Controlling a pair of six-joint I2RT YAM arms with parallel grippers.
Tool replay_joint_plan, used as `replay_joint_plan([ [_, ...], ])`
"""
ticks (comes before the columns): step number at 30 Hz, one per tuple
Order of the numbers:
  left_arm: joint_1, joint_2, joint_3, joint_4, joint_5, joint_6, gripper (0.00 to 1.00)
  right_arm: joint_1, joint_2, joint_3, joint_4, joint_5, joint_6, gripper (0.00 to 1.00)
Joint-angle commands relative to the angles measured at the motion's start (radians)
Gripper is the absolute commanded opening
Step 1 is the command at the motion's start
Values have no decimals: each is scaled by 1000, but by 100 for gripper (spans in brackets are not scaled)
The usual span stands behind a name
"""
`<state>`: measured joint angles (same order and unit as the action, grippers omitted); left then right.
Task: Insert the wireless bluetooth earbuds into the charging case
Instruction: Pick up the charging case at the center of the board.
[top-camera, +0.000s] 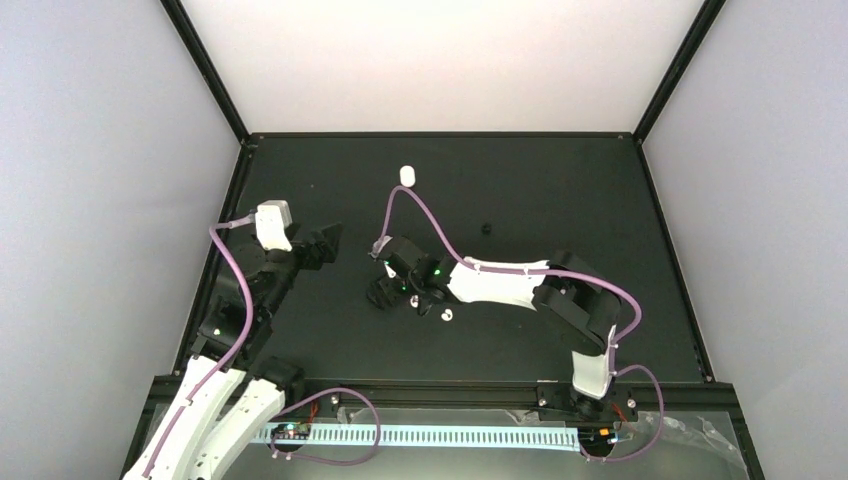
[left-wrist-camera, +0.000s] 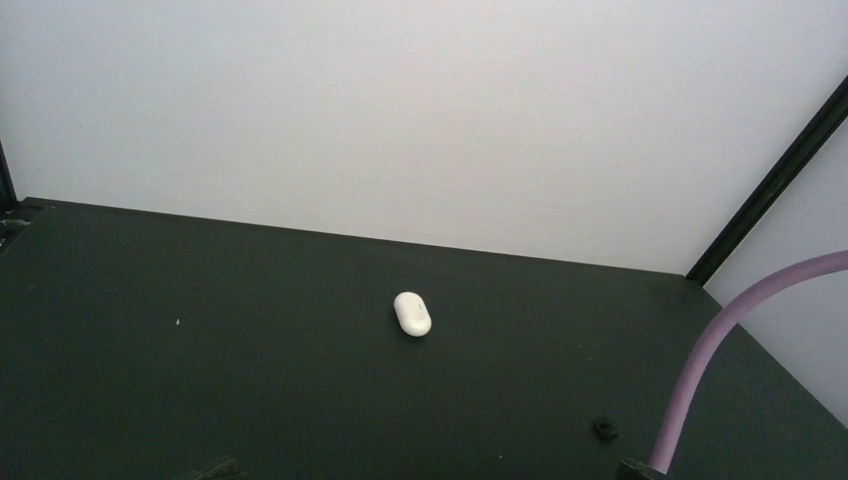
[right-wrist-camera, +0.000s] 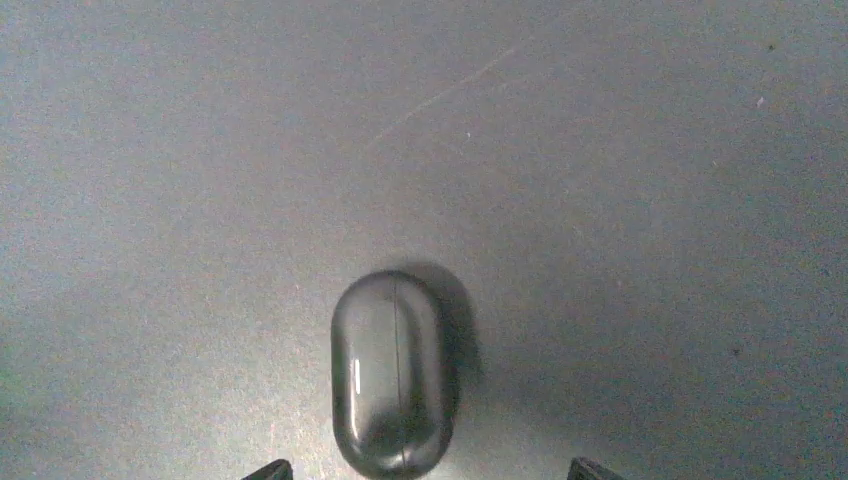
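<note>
- You have the black table (top-camera: 560, 190) under everything.
- Your right gripper (top-camera: 383, 293) sits low at mid-table, jaws apart, straddling the closed black case (right-wrist-camera: 393, 375) without touching it.
- Your left gripper (top-camera: 325, 243) is spread wide at the left, holding nothing.
- Far centre, the white case (top-camera: 407, 175) lies closed, well apart from both arms.
- Just beside your right wrist lie two white earbuds (top-camera: 446, 316).
- Right of centre lies one black earbud (top-camera: 487, 228), loose.

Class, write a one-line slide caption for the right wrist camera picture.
A closed, glossy black case lies on the dark table between the fingertips of the open right claw.
</note>
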<state>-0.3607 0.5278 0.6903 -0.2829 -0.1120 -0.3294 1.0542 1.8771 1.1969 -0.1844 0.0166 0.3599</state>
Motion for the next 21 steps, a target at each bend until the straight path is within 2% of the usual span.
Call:
replay_joint_plan([
  [1, -4, -6, 5, 10, -12, 12, 99, 11, 38, 67, -15, -15, -31, 72],
  [5, -4, -10, 4, 12, -5, 11, 99, 25, 83, 118, -46, 10, -43, 71],
  [21, -4, -19, 1, 13, -18, 12, 99, 36, 190, 204, -107, 67, -138, 58],
])
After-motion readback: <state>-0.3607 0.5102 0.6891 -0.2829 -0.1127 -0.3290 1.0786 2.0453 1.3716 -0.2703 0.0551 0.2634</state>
